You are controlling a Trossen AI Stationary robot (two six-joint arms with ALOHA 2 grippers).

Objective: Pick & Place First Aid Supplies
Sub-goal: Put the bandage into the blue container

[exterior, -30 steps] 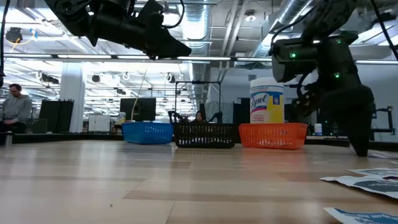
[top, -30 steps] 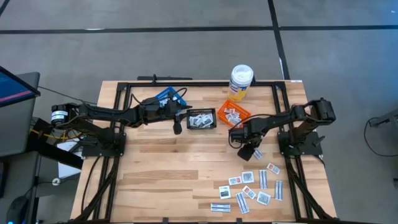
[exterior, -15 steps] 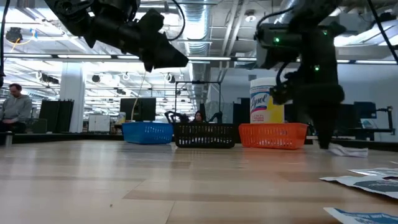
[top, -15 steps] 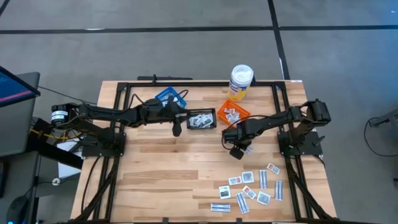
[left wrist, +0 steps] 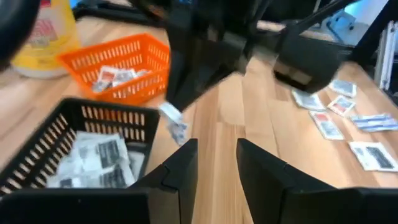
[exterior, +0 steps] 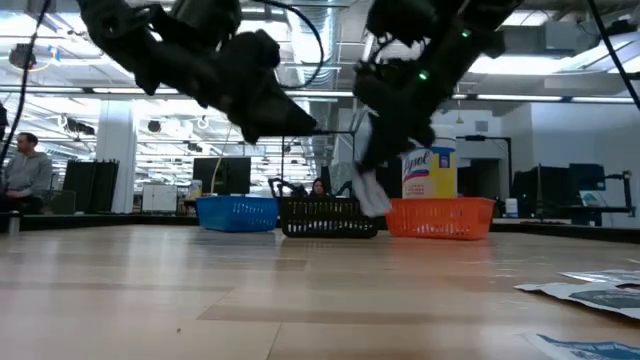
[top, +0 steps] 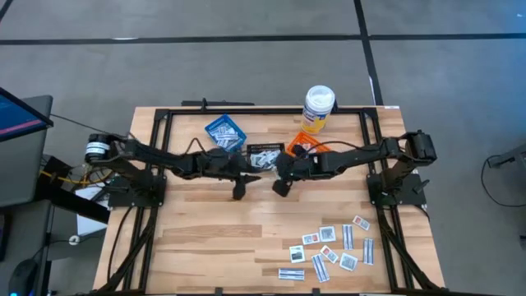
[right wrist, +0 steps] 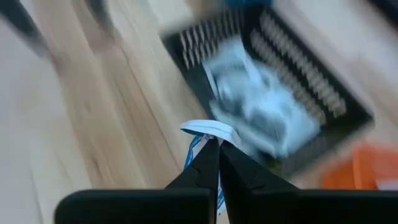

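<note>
The right gripper (right wrist: 213, 149), fingers pinched shut on a white packet (right wrist: 208, 132), carries it beside the black basket (top: 265, 149), likely for handing over; the left gripper (left wrist: 214, 152) moves in nearby, fingers apart and empty.

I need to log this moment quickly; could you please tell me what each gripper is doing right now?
Left gripper: open, holding nothing, beside the black basket.
Right gripper: shut on a white packet, near the black basket.

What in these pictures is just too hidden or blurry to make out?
- Print on the packet pinched by the right gripper: smeared in the right wrist view.
- Blue basket contents: low view, its wall hides them.
- Black basket's front edge: high view, both arms cover part of it.
- Loose packets: low view, cut by the edge.
</note>
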